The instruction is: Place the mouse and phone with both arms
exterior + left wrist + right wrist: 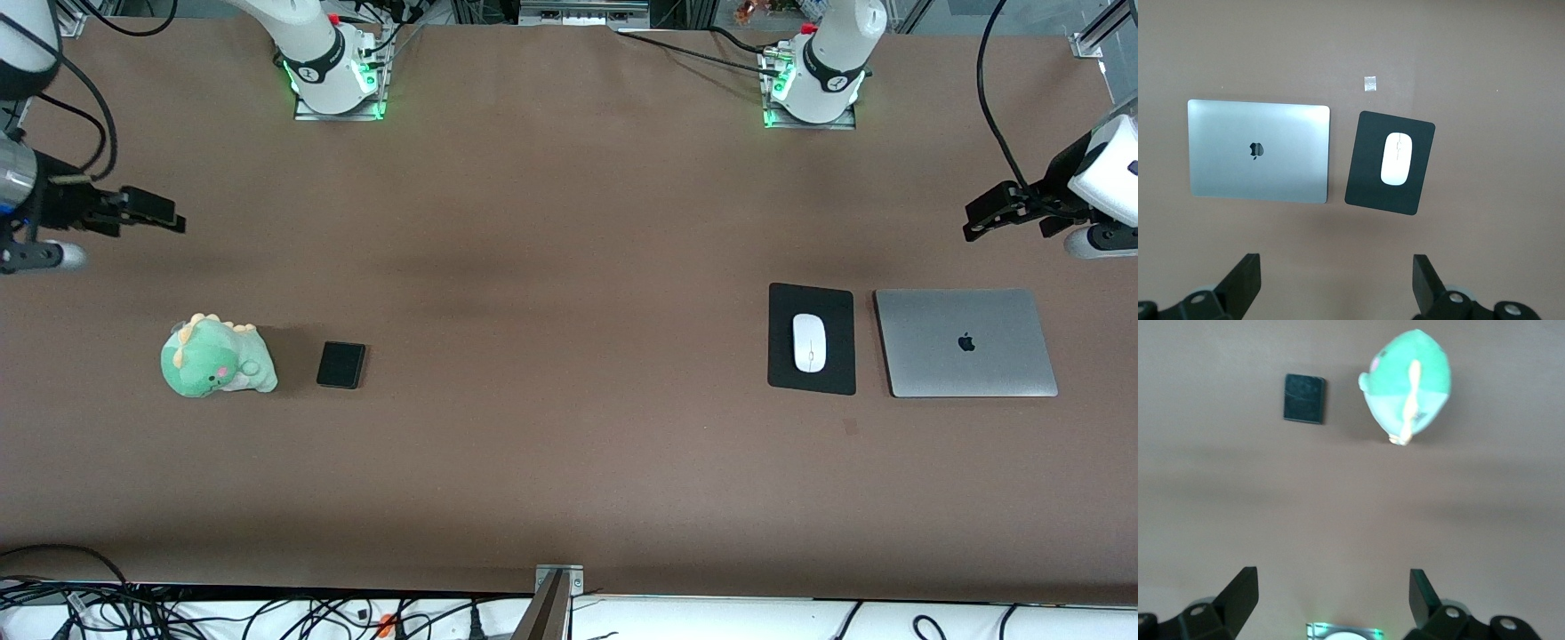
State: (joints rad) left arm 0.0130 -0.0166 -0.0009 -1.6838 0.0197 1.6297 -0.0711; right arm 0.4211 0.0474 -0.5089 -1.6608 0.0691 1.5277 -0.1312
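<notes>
A closed silver laptop [965, 343] with a dark logo on its lid lies flat on the brown surface [569, 267] toward the left arm's end. Just beside it, not touching, lies a black rectangular mat [812, 302]. A green plush dinosaur [216, 357] with cream spikes and a pink cheek sits toward the right arm's end. A small pale square mark [1370, 83] shows on the surface near the mat. Cables [133, 613] trail below the surface's front edge.

I can read only one sign — the dark apple logo in the middle of the closed silver laptop [966, 342] lid, seen from the front and from my left wrist. No words, numbers or labels are legible anywhere else — not that I can make out.
</notes>
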